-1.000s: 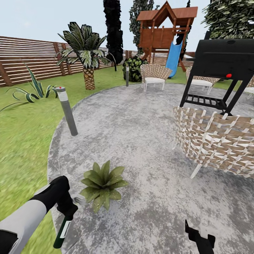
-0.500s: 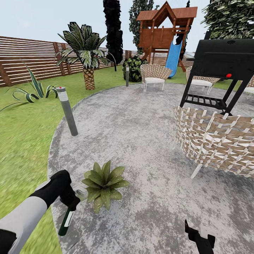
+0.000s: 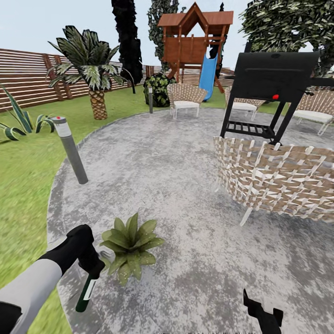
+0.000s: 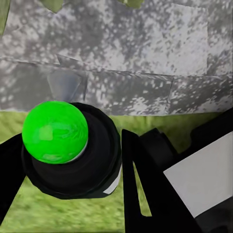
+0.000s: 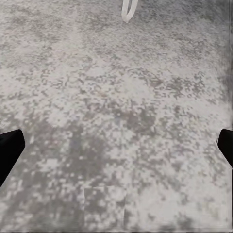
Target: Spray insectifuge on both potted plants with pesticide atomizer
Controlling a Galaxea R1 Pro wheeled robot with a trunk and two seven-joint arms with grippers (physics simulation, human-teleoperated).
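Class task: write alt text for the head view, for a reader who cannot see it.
The robot's left gripper holds the pesticide atomizer beside a potted plant at the edge of a round grey patio. Behind stand a woven chair, a black grill and a wooden playhouse.

- Black grill (image 3: pixel 273 88) on angled legs, at the far right of the paving, red knob on the front.
- Woven wicker chair (image 3: pixel 278 178) in front of the grill, back turned to the camera (white legs visible beneath).
- Three more wicker chairs (image 3: pixel 185 96) at the far edge of the paving.
- Grey bollard light (image 3: pixel 70 150) leaning, at the lawn border.
- Palm (image 3: pixel 93 69) on the grass, before the slatted fence (image 3: pixel 28 79).
- Wooden playhouse (image 3: pixel 195 39) with blue slide (image 3: pixel 208 76) behind.
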